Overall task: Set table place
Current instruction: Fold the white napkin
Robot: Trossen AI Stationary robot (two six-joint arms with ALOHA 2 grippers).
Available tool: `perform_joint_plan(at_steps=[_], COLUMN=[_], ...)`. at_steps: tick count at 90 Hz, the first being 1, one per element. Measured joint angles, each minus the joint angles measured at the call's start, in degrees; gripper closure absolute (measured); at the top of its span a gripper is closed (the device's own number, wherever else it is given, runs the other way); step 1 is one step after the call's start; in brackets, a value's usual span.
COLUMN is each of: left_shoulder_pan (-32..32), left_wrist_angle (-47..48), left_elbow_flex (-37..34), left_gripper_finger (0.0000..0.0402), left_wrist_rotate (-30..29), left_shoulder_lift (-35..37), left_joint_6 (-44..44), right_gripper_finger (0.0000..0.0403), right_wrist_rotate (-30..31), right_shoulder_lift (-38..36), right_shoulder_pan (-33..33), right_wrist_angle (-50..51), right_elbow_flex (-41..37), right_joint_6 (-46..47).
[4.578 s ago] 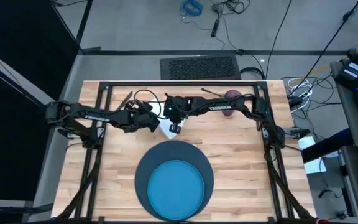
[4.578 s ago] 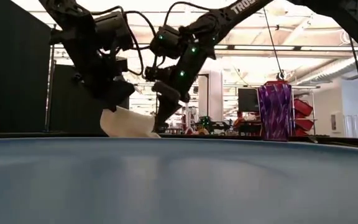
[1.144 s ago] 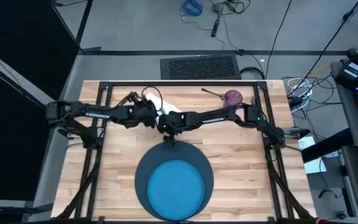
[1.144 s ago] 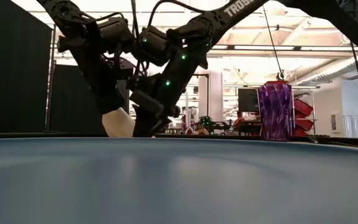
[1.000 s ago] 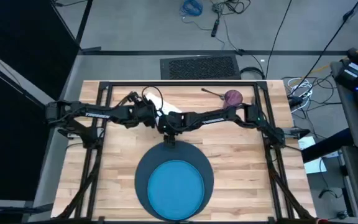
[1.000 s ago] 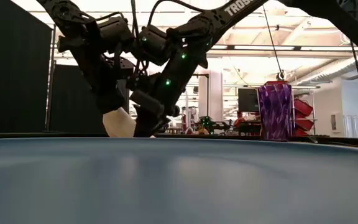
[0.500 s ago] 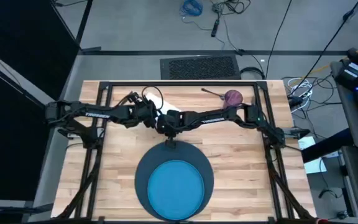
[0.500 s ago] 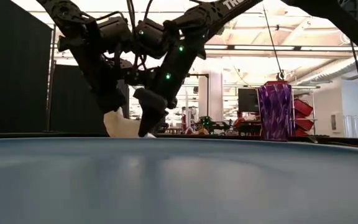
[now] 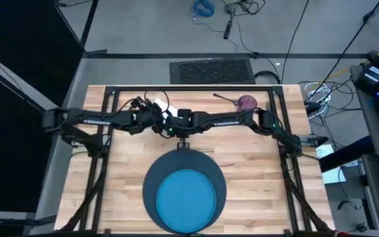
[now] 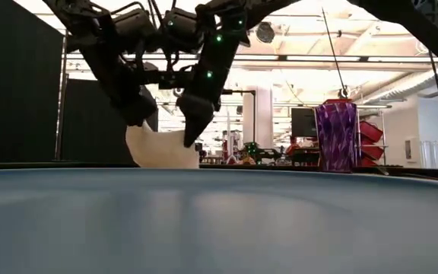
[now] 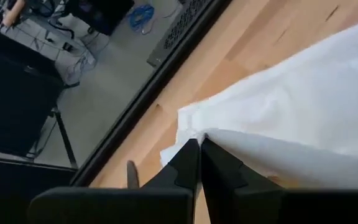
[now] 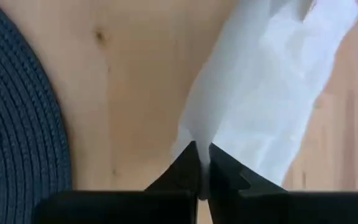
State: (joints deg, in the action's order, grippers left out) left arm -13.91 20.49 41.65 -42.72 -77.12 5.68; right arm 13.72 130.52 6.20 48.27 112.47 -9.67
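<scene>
A white napkin is held between both grippers at mid-table, just beyond the navy mat that carries the blue plate. My left gripper is shut on one end of it and my right gripper is shut on the other. In the low view the napkin hangs below both grippers, and the plate's rim hides its bottom edge. The purple cup stands upright at the far right, with a thin utensil lying beside it. My left gripper pinches the napkin's edge at a corner between its two fingers, coming slanting down from the table's left. The cloth puckers at the fingertips and spreads away from them. My right gripper pinches a folded edge of the napkin between its two fingertips, pointing down from above. The cloth runs away from the fingers over the wood, beside the mat.
The black metal frame runs along the table's far side and down both flanks. Bare wood lies to the left and right of the mat. Beyond the far edge, cables and a floor grate show.
My right gripper has risen and gone a little toward the far edge, still shut on the napkin. The napkin's right end has come up with it, so the cloth now shows wider between the two grippers. My left gripper has also lifted slightly.
</scene>
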Motion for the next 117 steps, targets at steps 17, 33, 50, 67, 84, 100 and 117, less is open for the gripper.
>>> perform_joint_plan(at_steps=[17,33,50,67,84,100,117], left_shoulder_pan=[-1.26,-2.67,-4.20,-4.44,-5.65,-8.31,-10.97], left_wrist_angle=[-2.31,-4.56,-6.51,-6.45,-6.35,-4.42,-5.68], left_elbow_flex=[0.00,0.02,0.02,0.02,0.02,0.00,-0.07], left_gripper_finger=[0.0402,0.0402,0.0402,0.0402,0.0402,0.0402,0.0402], left_wrist_rotate=[-0.13,-0.09,0.46,0.48,0.53,2.85,8.29], left_shoulder_lift=[-0.91,-2.91,-4.31,-4.31,-4.31,-4.48,-7.33], left_joint_6=[0.04,-0.01,2.56,6.04,7.86,10.55,10.59], right_gripper_finger=[0.0403,0.0403,0.0403,0.0403,0.0403,0.0403,0.0403], right_wrist_rotate=[-0.17,-0.24,-3.97,-6.40,-6.90,-8.35,-12.18], right_shoulder_lift=[0.00,0.00,0.00,0.00,0.00,0.00,0.00], right_shoulder_pan=[2.82,5.65,8.97,11.73,14.04,16.53,19.38], right_wrist_angle=[2.76,4.00,4.22,3.68,2.19,1.40,-0.84], right_elbow_flex=[0.22,0.22,0.22,0.20,0.20,0.20,0.17], right_joint_6=[-0.44,-1.43,-3.02,-4.26,-5.66,-5.85,-6.14])
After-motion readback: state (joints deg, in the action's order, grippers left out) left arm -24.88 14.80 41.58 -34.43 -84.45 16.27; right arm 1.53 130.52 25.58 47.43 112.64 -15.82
